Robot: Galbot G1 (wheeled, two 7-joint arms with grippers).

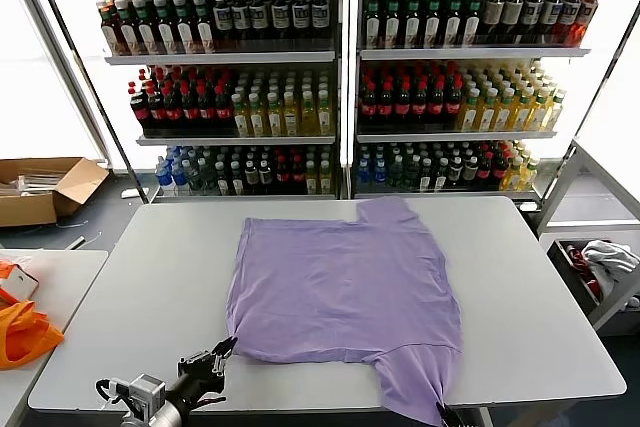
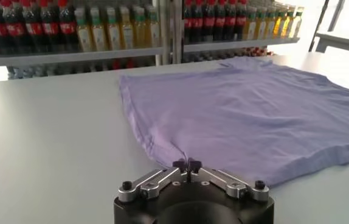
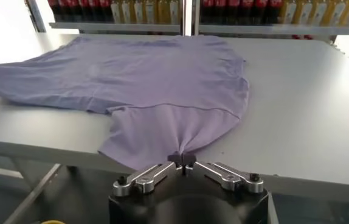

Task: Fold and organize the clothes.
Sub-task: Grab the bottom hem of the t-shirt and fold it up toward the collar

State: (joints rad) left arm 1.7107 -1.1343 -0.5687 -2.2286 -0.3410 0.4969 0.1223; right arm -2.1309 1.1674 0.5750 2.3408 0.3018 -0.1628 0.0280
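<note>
Closest in, the left gripper [image 2: 187, 165] has its jaws pinched tight on the near left corner of the shirt [image 2: 247, 109], right at the hem. The right gripper [image 3: 182, 159] is likewise clamped, holding the edge of a sleeve that droops over the front edge of the desk [image 3: 308, 103]. Both grips look thin, catching only a small tuck of cloth.

Beyond the jaws, the shirt lies flat and plain side up across the middle of the desk, collar end toward the right side of the desk, its other sleeve pointing at the far edge. An orange bag [image 1: 25, 332] sits on a side table, well apart.

Judging by this, a short tug to straighten the cloth is under way. Doing it well calls for pulling both held points together and level, so the cloth does not twist, then letting them go with the shirt still flat. Low, slow travel should keep the far half from dragging. With such shallow pinches, a sharp tug could pull the fabric free.
</note>
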